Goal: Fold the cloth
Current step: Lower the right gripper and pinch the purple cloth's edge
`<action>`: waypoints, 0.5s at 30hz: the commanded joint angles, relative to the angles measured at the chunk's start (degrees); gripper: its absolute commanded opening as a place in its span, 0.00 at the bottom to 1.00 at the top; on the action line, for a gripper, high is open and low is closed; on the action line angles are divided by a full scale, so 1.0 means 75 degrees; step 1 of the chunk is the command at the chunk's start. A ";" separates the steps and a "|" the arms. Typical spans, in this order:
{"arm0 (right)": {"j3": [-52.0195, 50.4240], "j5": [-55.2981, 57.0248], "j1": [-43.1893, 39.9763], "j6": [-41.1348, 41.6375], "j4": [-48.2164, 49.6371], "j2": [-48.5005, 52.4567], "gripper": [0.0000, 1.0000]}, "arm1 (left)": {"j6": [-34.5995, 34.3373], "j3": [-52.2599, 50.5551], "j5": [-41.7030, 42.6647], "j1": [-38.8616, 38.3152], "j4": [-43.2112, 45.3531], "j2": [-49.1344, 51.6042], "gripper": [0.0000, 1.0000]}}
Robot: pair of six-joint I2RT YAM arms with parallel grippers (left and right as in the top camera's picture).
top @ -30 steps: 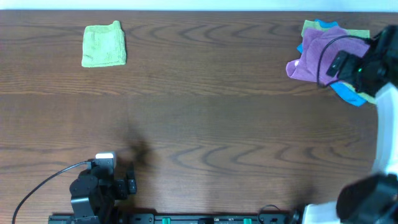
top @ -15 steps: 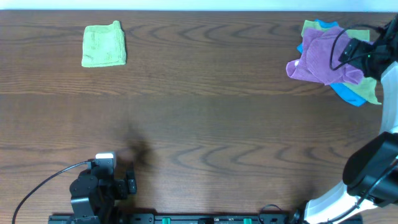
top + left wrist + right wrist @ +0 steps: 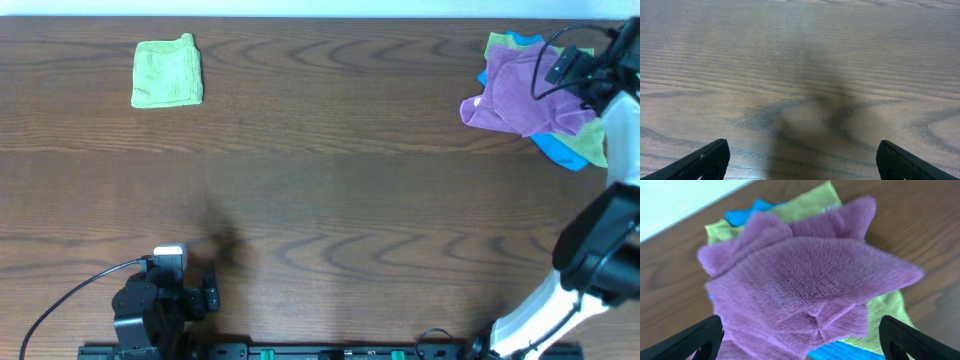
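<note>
The cloth point(image 3: 805, 295) lies crumpled in a peaked heap directly under the right gripper point(image 3: 800, 342). It fills the span between the two fingers, which stand spread wide and hold nothing. It rests on a lime-green cloth point(image 3: 817, 200) and a blue cloth point(image 3: 747, 210), whose edges poke out ahead of the claw and beneath it.

That stacking is the main risk. A deep pinch here would likely catch the layers underneath and drag all three along, while a shallow one on the fluffy pile may slip off.

The heap also sits near the far edge of the table point(image 3: 920, 220), just ahead of the claw, so a forward push could send cloths over. The open room lies behind the claw and to its left, where the wood is broad and bare enough for spreading.

The left gripper point(image 3: 800, 162) hangs well apart, its fingers likewise wide and empty. A folded green cloth point(image 3: 167, 72) lies far to the left.
</note>
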 commanded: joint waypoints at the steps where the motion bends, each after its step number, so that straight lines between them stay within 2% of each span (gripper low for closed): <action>1: 0.0117 0.0026 -0.0035 0.0615 0.0143 0.0323 0.99 | -0.0029 -0.0012 -0.0003 -0.0032 -0.0134 -0.0044 0.95; 9: 0.0117 -0.0166 -0.0032 0.1043 0.0181 0.0886 0.98 | -0.0029 -0.0012 -0.0003 -0.0032 -0.0137 -0.0044 0.95; 12: 0.0117 -0.0187 -0.0035 0.1169 0.0248 0.1011 0.86 | -0.0029 -0.0012 -0.0003 -0.0032 -0.0134 -0.0044 0.95; 15: 0.0117 -0.0187 -0.0035 0.1180 0.0286 0.1072 0.77 | -0.0029 -0.0012 -0.0003 -0.0032 -0.0134 -0.0044 0.95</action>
